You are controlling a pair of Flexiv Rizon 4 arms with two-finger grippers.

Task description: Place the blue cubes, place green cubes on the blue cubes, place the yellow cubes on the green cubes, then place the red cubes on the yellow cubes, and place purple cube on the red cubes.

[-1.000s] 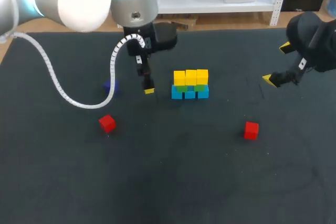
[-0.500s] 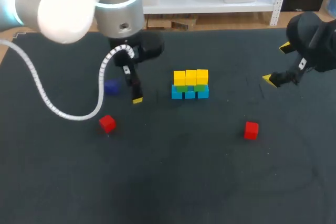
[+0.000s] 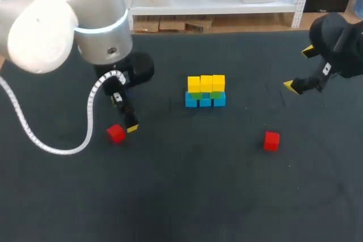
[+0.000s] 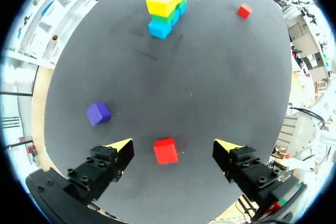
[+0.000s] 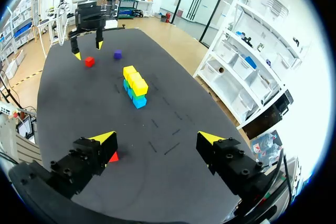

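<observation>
A wall of cubes (image 3: 205,90) stands mid-table: blue at the bottom, green in the middle, yellow on top. It also shows in the left wrist view as the cube wall (image 4: 167,4) and in the right wrist view as the cube wall (image 5: 134,87). My left gripper (image 4: 176,148) hangs open above a red cube (image 4: 166,150), which lies between its fingers, untouched. In the head view the left gripper (image 3: 126,124) is right beside this red cube (image 3: 115,133). A purple cube (image 4: 98,113) lies beside the left finger. A second red cube (image 3: 271,140) lies right of centre. My right gripper (image 3: 300,69) is open, raised at the far right.
In the right wrist view the second red cube (image 5: 113,156) peeks out by one finger of the right gripper (image 5: 157,140). The dark table mat (image 3: 193,196) is bare toward the front. Faint scratch marks (image 5: 163,148) lie ahead of the right gripper.
My left arm has swung left and toward the front, from beside the cube wall to over the left red cube. The right arm has stayed where it was.
</observation>
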